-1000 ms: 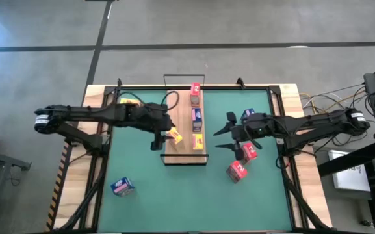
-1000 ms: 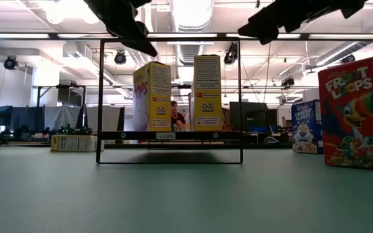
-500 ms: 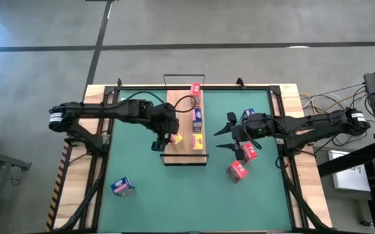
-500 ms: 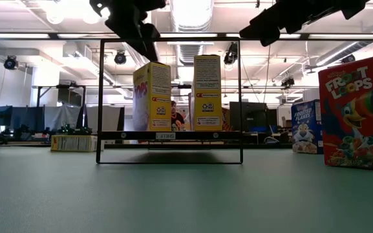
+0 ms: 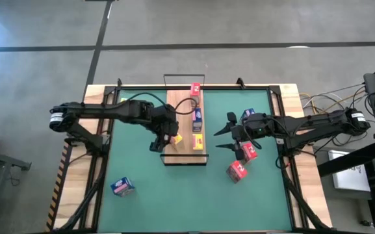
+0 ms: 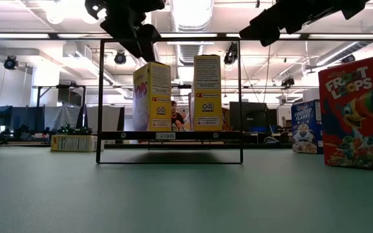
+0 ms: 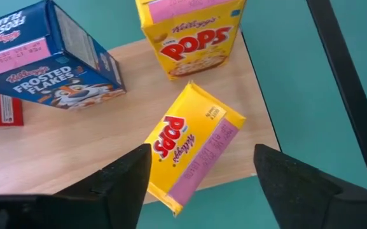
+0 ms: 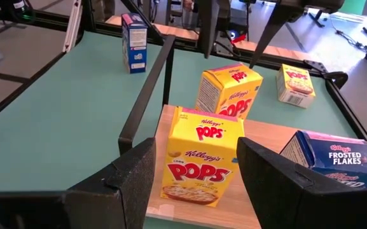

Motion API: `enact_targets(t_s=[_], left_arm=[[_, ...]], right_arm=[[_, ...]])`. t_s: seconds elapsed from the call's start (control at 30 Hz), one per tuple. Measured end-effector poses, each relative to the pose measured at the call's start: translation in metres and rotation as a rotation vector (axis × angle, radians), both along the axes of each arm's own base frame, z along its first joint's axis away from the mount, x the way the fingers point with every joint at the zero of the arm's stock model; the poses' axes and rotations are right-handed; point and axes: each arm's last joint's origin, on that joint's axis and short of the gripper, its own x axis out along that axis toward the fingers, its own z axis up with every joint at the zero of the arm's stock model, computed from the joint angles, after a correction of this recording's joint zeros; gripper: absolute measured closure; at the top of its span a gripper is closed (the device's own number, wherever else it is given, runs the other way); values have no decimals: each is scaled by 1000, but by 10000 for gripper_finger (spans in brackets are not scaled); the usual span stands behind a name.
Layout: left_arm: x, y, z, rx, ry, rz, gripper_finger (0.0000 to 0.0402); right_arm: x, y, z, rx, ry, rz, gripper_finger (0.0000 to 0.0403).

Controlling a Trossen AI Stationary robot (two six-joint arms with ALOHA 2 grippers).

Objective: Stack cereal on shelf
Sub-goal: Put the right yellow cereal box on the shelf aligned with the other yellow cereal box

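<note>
The shelf (image 5: 182,123) is a light-wood board with a black wire frame, lying on the green mat. Along its right side stand a red box (image 5: 195,89), a blue box (image 5: 197,117) and a yellow Pops box (image 5: 198,142). A second yellow Pops box (image 7: 193,156) stands upright on the board's near left part (image 8: 231,89). My left gripper (image 7: 202,184) hangs over it, pointing steeply down and open, a finger (image 7: 116,187) on either side of the box's top. My right gripper (image 5: 225,133) hovers open to the right of the shelf.
Two red boxes (image 5: 247,152) (image 5: 236,171) and a blue one (image 5: 247,115) stand on the mat under and beside my right arm. Another blue box (image 5: 122,187) is at the near left. A yellow one (image 5: 127,101) lies at the far left.
My left gripper has tipped to point more steeply down over the yellow Pops box. The rear of its arm has moved a little to the right. The box stays standing in the same place on the board.
</note>
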Motion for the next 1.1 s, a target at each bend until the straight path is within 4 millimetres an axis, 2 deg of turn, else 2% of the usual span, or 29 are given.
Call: enact_targets(t_s=[0.2, 0.37, 0.63, 0.87, 1.1], left_arm=[[1, 1, 5, -10, -15, 37, 78], [-2, 2, 1, 53, 21, 24, 58], [-1, 4, -2, 135, 28, -35, 56], [2, 5, -1, 176, 1, -75, 72], [13, 6, -18, 171, 50, -87, 85]], right_arm=[[0, 0, 0, 0, 0, 0, 193], [0, 0, 0, 1, 0, -1, 193], [0, 0, 0, 8, 1, -4, 193], [0, 0, 0, 9, 1, -4, 193], [0, 0, 0, 10, 1, -5, 193]])
